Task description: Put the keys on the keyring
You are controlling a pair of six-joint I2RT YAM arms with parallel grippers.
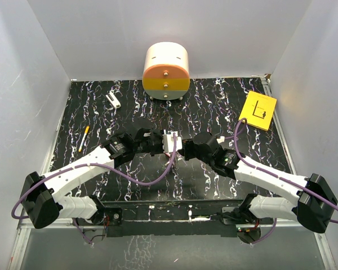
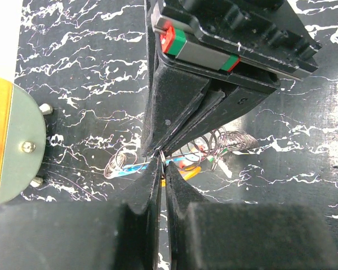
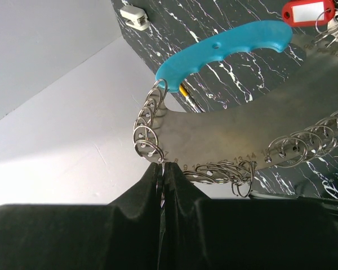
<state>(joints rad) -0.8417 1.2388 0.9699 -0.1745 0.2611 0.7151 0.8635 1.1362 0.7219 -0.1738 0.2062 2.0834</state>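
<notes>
My two grippers meet tip to tip at the table's middle. My left gripper [image 1: 163, 142] [image 2: 162, 163] is shut on a thin wire keyring [image 2: 164, 159]. My right gripper [image 1: 181, 147] [image 3: 164, 167] is shut on the edge of a curved metal plate [image 3: 242, 129] with a blue handle [image 3: 225, 48] and several split rings [image 3: 148, 140] through numbered holes. In the left wrist view, loose rings [image 2: 119, 162] and small blue, red, orange and green pieces [image 2: 183, 167], likely the keys, hang blurred just past the fingertips. A red tag [image 3: 307, 12] on rings shows at the top right.
A white and orange drum [image 1: 166, 70] stands at the back middle. A yellow card [image 1: 258, 110] lies at the back right. A white clip [image 1: 114, 101] and a thin yellow-tipped stick [image 1: 84, 138] lie at the left. Grey walls close in the black marbled table [image 1: 214, 107].
</notes>
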